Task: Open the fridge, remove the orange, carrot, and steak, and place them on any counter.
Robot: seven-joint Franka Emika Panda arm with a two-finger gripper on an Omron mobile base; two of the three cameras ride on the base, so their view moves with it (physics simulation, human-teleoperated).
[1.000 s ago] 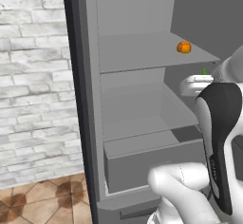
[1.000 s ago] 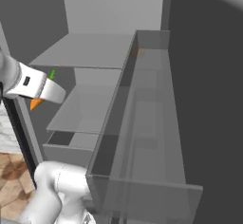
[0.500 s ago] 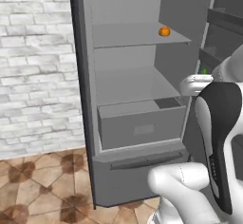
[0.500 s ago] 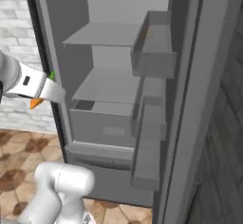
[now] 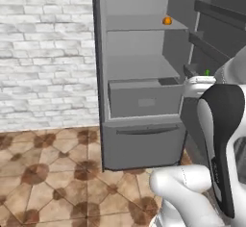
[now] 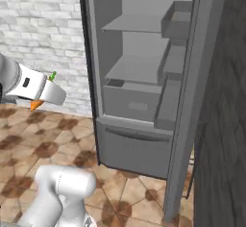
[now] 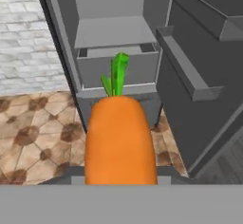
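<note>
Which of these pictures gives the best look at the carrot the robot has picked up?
The hand view: the carrot is large and central there, orange body and green top plain, in front of the open fridge. The right base view shows just its orange end and green tip past the white hand; the left base view shows only a speck of green.

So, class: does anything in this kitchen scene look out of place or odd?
Nothing is spilled or damaged. The fridge stands wide open with its drawer pulled forward, and the orange sits alone on an upper shelf. The carrot is out over the floor, clamped in the gripper, its jaws shut on it.
</note>
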